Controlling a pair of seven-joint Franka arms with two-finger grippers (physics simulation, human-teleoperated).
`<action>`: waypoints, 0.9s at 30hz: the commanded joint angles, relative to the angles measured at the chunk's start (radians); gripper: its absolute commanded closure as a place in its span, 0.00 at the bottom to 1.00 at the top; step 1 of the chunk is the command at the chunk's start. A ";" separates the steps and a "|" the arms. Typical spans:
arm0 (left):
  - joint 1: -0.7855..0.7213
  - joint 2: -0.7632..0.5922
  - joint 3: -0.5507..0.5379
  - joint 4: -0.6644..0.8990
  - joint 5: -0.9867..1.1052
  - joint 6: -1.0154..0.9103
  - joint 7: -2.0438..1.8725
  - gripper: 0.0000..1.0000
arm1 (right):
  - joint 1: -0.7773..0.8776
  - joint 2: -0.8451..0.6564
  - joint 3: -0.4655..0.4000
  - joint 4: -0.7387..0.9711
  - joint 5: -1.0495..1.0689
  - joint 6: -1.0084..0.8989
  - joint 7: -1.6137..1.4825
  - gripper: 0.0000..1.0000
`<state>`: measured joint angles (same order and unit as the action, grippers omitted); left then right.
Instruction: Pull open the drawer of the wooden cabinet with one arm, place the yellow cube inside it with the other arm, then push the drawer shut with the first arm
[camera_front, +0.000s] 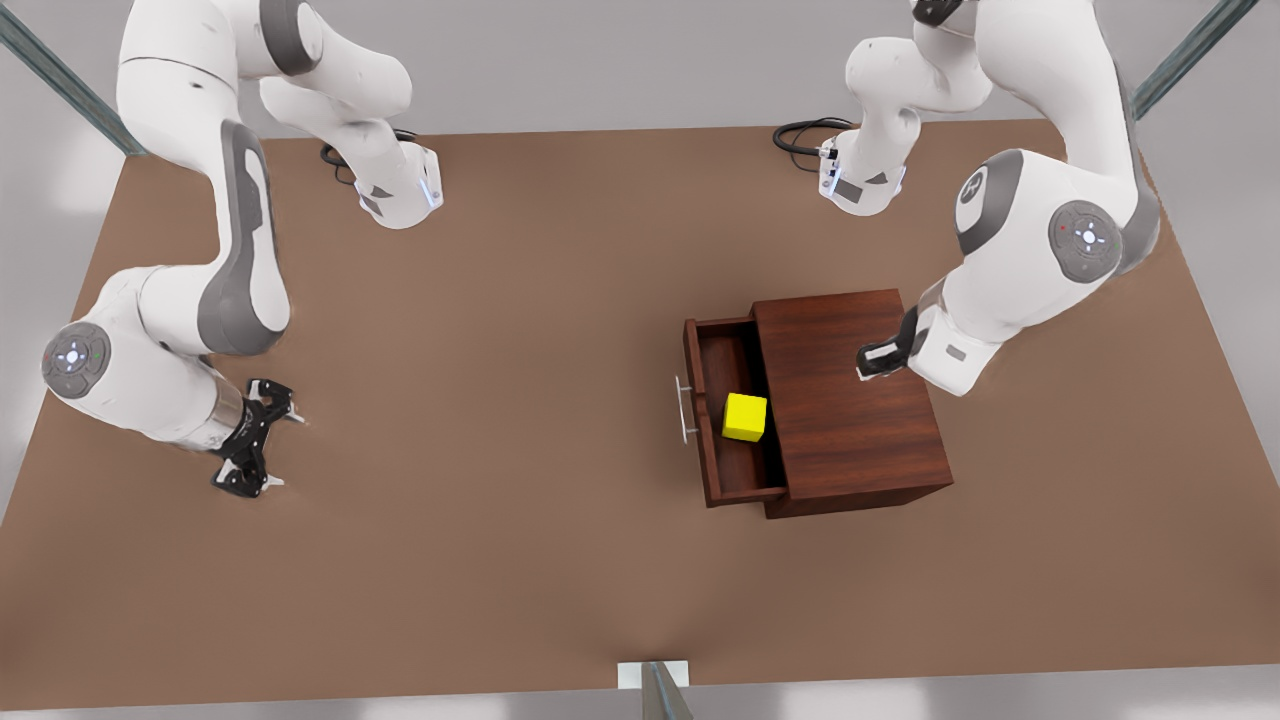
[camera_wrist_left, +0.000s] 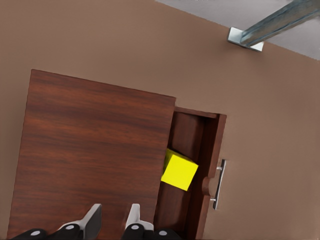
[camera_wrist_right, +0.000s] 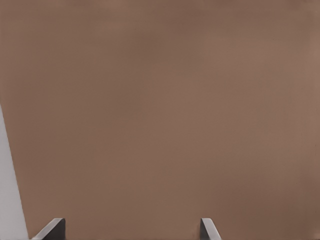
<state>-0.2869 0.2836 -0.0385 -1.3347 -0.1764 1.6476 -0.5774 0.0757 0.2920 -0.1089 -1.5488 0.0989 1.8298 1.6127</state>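
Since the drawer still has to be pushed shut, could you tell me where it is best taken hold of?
Take the drawer by its slim silver bar handle, coming from the front view's left, jaws across the bar. It stands off the front panel, leaving room behind. The right gripper, open over the table, faces that side; the left gripper hangs over the wooden cabinet.

the cabinet (camera_front: 850, 400), a boxy dark reddish-brown wooden block with streaky grain and a plain flat top, sits right of centre in the front view. its drawer (camera_front: 722, 420) is pulled partly out toward the frame's left, a shallow tray with a slim silver bar handle (camera_front: 684, 408) on its front panel. the small bright yellow cube (camera_front: 745, 417) rests inside the drawer, close to the cabinet's edge.
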 joint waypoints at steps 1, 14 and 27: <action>-0.098 0.049 -0.003 0.058 0.047 0.075 -1.619 1.00 | -0.013 -0.043 -0.023 -0.057 -0.084 -0.142 -1.588 0.00; -0.477 0.427 0.023 0.203 0.285 0.445 -2.158 1.00 | -0.022 -0.017 -0.012 0.024 -0.091 -0.225 -1.574 0.00; -0.472 0.494 0.135 0.141 0.273 0.479 -2.224 1.00 | -0.022 -0.011 -0.012 0.024 -0.091 -0.225 -1.573 0.00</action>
<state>-0.7607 0.7776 0.0959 -1.2008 0.0996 2.1082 -2.2411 0.0537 0.2822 -0.1209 -1.5252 0.0079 1.6077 0.3898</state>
